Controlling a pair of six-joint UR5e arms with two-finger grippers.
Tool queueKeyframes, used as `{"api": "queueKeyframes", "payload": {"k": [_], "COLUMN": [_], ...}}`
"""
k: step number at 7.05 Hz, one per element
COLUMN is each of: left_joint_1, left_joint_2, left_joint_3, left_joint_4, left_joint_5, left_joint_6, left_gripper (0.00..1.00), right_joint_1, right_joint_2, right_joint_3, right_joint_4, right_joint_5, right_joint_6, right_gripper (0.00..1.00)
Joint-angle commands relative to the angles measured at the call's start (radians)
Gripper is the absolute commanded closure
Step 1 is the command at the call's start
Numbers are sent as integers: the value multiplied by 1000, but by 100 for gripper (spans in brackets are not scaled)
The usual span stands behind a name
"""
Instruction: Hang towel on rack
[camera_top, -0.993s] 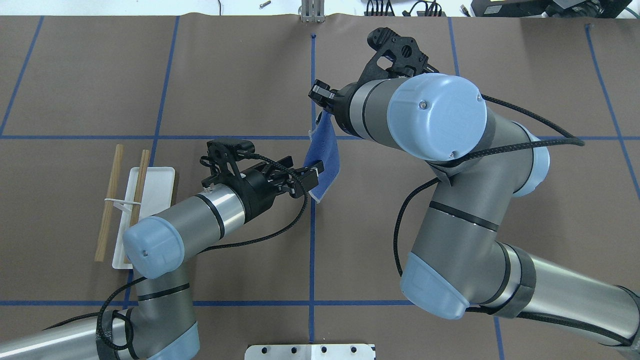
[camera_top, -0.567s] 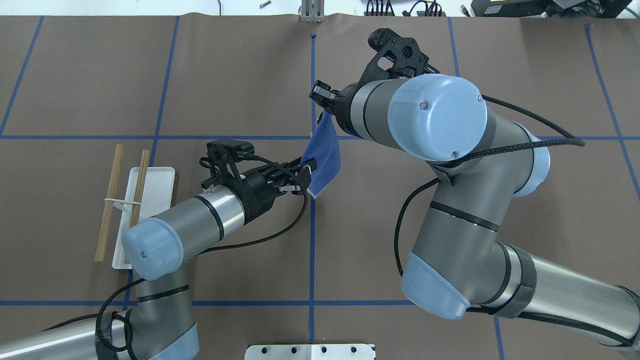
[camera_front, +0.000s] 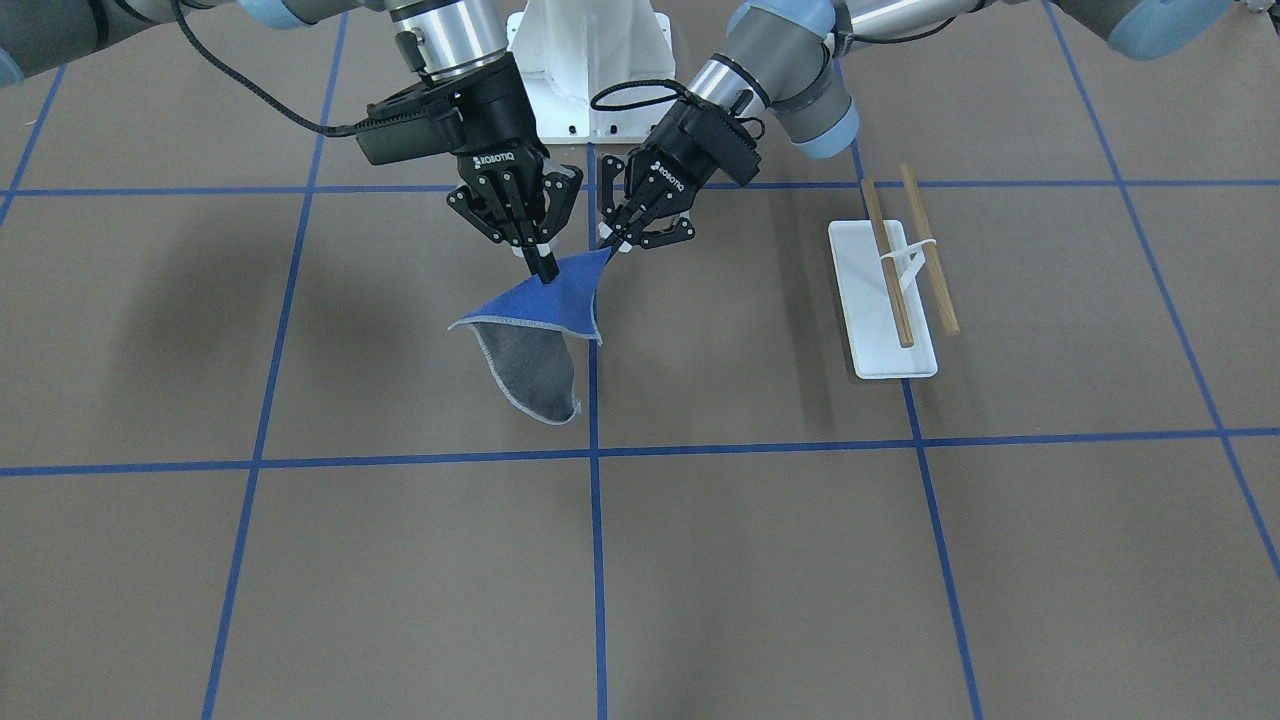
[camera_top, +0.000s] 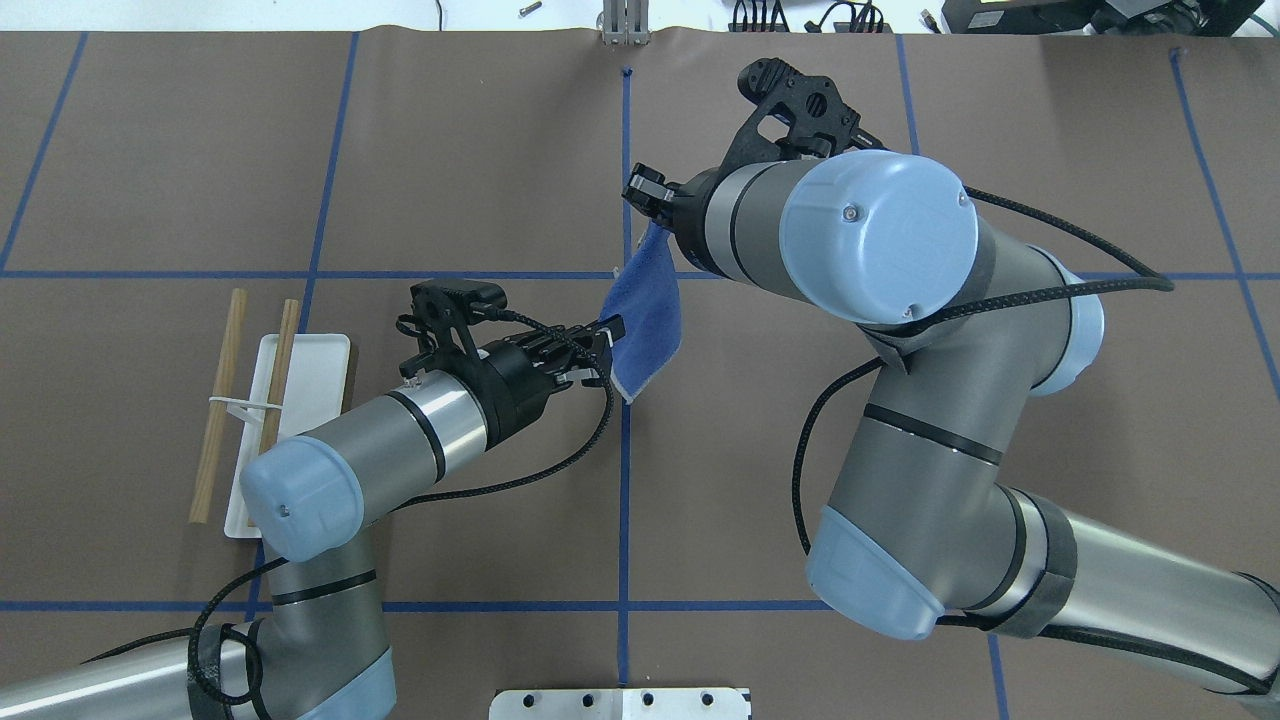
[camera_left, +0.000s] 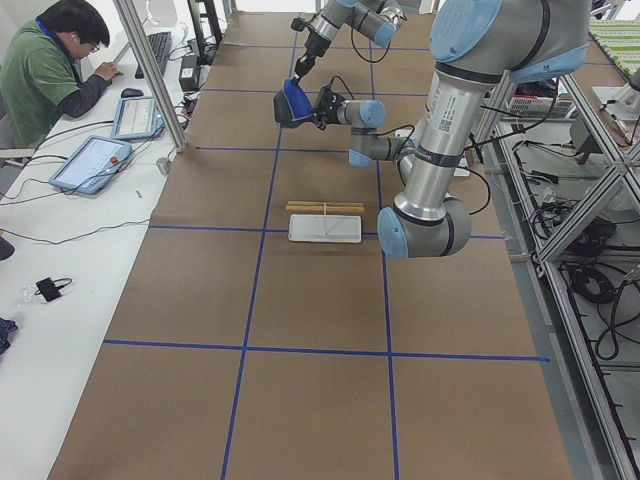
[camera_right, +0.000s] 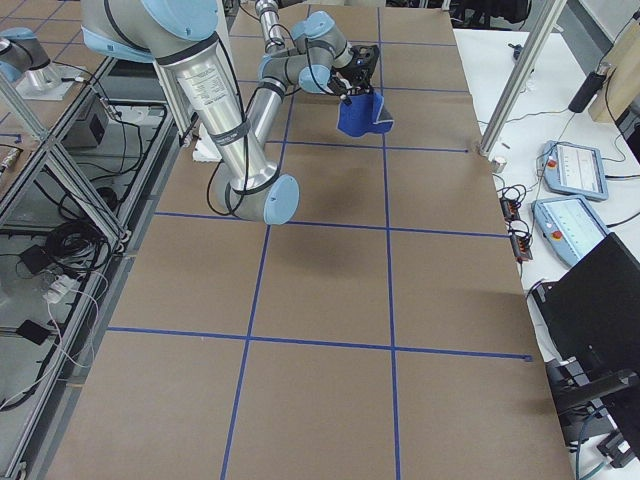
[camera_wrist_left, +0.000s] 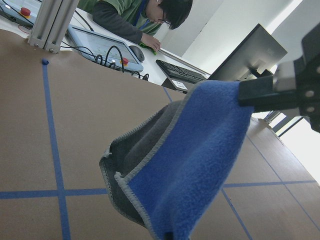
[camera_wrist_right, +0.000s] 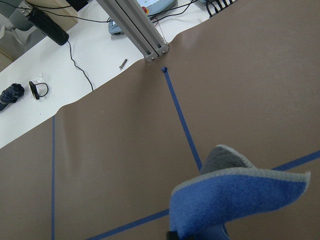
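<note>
The towel (camera_front: 545, 310), blue on one face and grey on the other, hangs between my two grippers above the table's middle. My right gripper (camera_front: 543, 268) is shut on its upper edge. My left gripper (camera_front: 608, 246) is shut on a corner beside it. The free part droops and shows the grey face (camera_front: 530, 370). In the overhead view the towel (camera_top: 645, 320) stretches from the right gripper (camera_top: 650, 212) down to the left gripper (camera_top: 606, 340). The rack (camera_top: 300, 385), a white base with two wooden dowels (camera_top: 218, 405), stands on my left, beside the left arm's elbow. It holds nothing.
The big white pedestal (camera_front: 590, 60) stands behind the grippers at the robot's base. Blue tape lines (camera_front: 595, 500) cross the brown table cover. An operator (camera_left: 45, 65) sits at a side desk with tablets beyond the table's far edge.
My left gripper has shut on the towel's lower corner and drawn it slightly towards the left. The right arm has barely moved and still holds the towel.
</note>
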Motion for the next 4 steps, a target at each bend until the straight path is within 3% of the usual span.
{"api": "queueKeyframes", "payload": {"k": [1,4], "left_joint_1": [0,-5], "left_joint_2": [-4,0], "left_joint_3": [-11,-84], "left_joint_4": [1,18], "left_joint_5": [-5,-12], "left_joint_6": [0,1], "left_gripper": [100,100], "right_joint_1": [14,161], "right_joint_2": [-6,-124], "right_joint_3": [16,40], "right_joint_4": [-5,-7], "right_joint_5": [19,258], "right_joint_6": [-64,-324], "right_gripper": [0,0]}}
